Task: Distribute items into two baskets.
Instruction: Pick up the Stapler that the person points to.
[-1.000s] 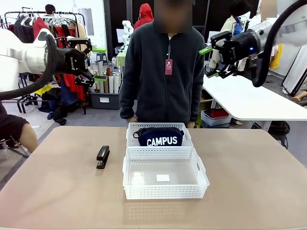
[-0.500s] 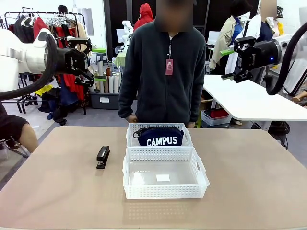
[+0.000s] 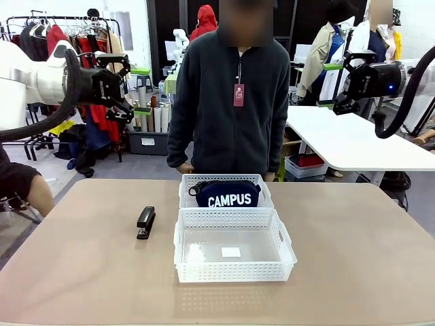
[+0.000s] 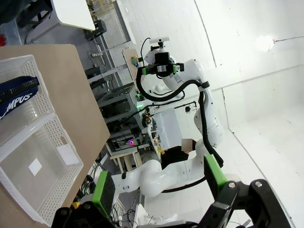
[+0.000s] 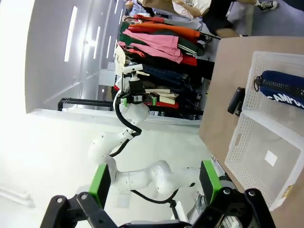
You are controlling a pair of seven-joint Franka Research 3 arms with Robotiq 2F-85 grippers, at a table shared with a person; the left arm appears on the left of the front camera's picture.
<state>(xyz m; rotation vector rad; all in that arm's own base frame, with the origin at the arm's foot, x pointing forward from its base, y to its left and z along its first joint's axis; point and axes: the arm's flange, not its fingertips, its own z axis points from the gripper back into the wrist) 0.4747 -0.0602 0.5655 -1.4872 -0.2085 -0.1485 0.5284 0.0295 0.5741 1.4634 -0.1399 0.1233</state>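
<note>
On the tabletop [image 3: 353, 258], CAMPUS pouch [image 3: 228, 193] in far basket [image 3: 185, 192]; stapler [image 3: 145, 222] at nine o'clock of near basket [image 3: 231, 272].
Left gripper [image 3: 128, 89] and right gripper [image 3: 334, 86] raised, fingers apart.

Person [image 3: 231, 95] in a dark zip fleece is standing at the middle of the table's [image 3: 353, 258] far edge, arms hanging at the sides. A red tag [image 3: 238, 94] is hanging at the chest. Beyond the far left corner, a clothes rack [image 3: 41, 34] is carrying red and dark garments. A grey crate [image 3: 148, 142] is sitting on the floor near it, with white rolls [image 3: 155, 117] standing just behind. Beyond the far right corner, a white side table [image 3: 340, 139] is standing, with a bin [image 3: 306, 163] of red contents sitting underneath.
</note>
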